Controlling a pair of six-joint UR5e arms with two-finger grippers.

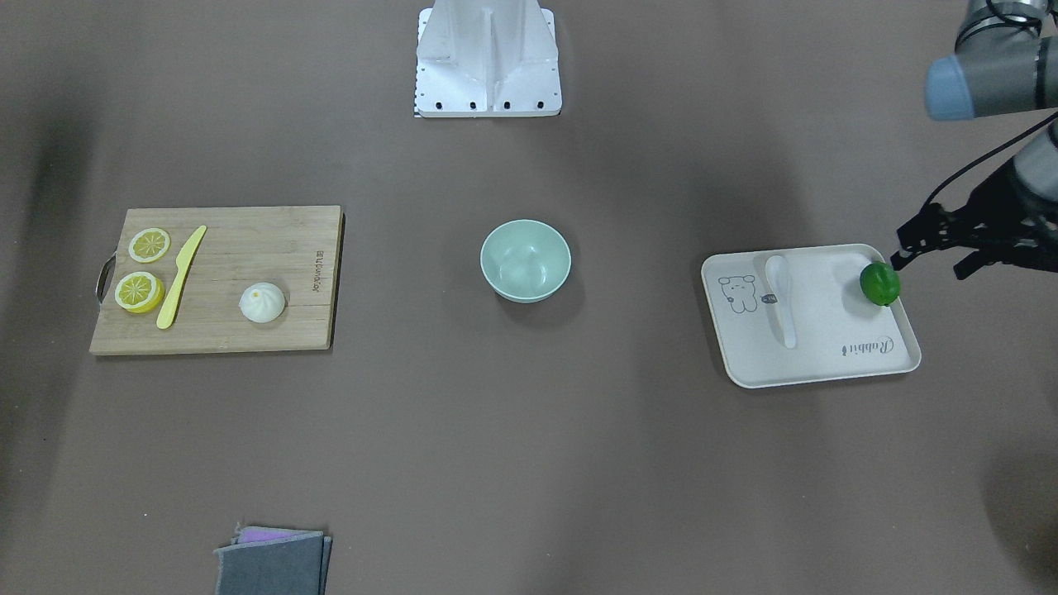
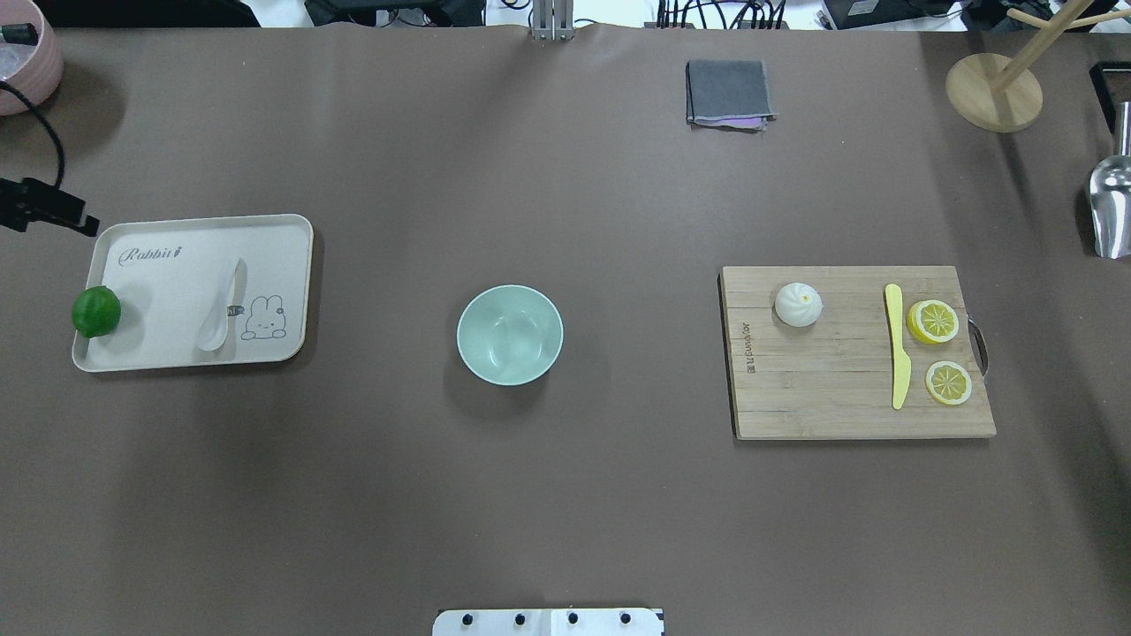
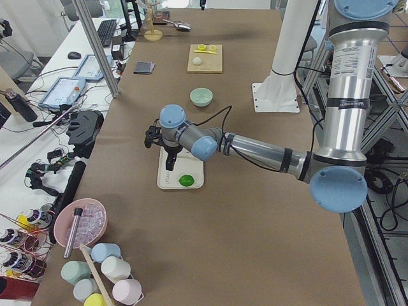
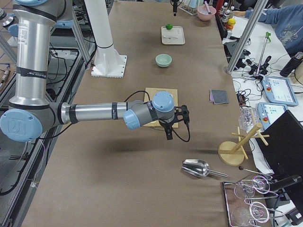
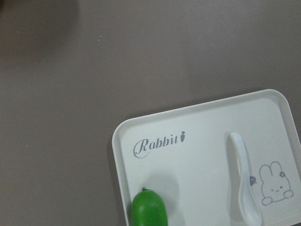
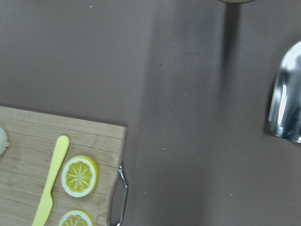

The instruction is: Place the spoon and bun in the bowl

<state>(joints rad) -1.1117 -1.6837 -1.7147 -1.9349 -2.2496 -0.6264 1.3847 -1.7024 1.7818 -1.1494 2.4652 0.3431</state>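
The white spoon (image 1: pixel 781 302) lies on a cream tray (image 1: pixel 826 368), also in the overhead view (image 2: pixel 221 309) and the left wrist view (image 5: pixel 244 183). The white bun (image 1: pixel 262 302) sits on a wooden cutting board (image 1: pixel 248 240); it also shows overhead (image 2: pixel 798 304). The empty mint-green bowl (image 1: pixel 525 260) stands mid-table between them (image 2: pixel 510 334). My left gripper (image 1: pixel 932 263) hovers beyond the tray's outer end near a green lime (image 1: pixel 879 283); its jaws look open and empty. My right gripper (image 4: pixel 174 125) hangs beyond the board's outer end; it is open.
A yellow knife (image 2: pixel 897 344) and two lemon slices (image 2: pixel 934 321) lie on the board. A folded grey cloth (image 2: pixel 727 93) sits opposite the robot base, a wooden stand (image 2: pixel 994 93) and a metal scoop (image 2: pixel 1112 208) beyond the board's outer end. The robot base (image 1: pixel 488 62) is behind the bowl.
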